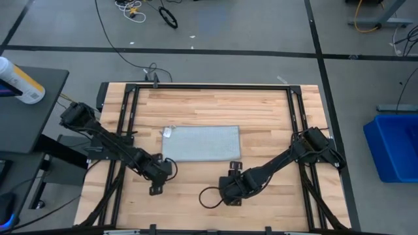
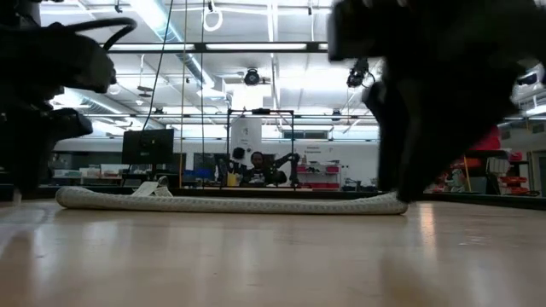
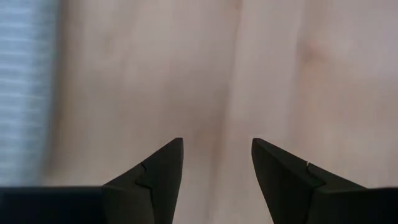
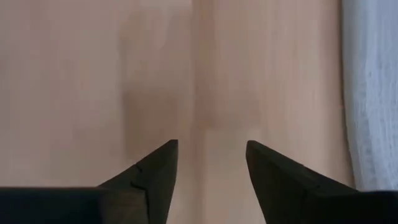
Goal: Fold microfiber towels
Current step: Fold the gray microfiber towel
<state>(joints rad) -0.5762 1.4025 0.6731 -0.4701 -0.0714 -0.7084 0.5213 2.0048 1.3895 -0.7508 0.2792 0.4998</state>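
Towel (image 1: 201, 143) is lying flat mid-desk (image 1: 215, 104) as a rectangle, seemingly already folded once; further folds are likely remaining. Left gripper (image 1: 157, 183) and right gripper (image 1: 230, 189) are hovering just beside its near edge, jaws spread apart, holding and touching nothing.

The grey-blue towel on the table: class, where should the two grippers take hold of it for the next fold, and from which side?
Judging by its pose, the towel lies flat as a wide rectangle, so its two near corners suit best. The left gripper and right gripper, both open, sit just off that near edge over bare table, so each could approach low from there.
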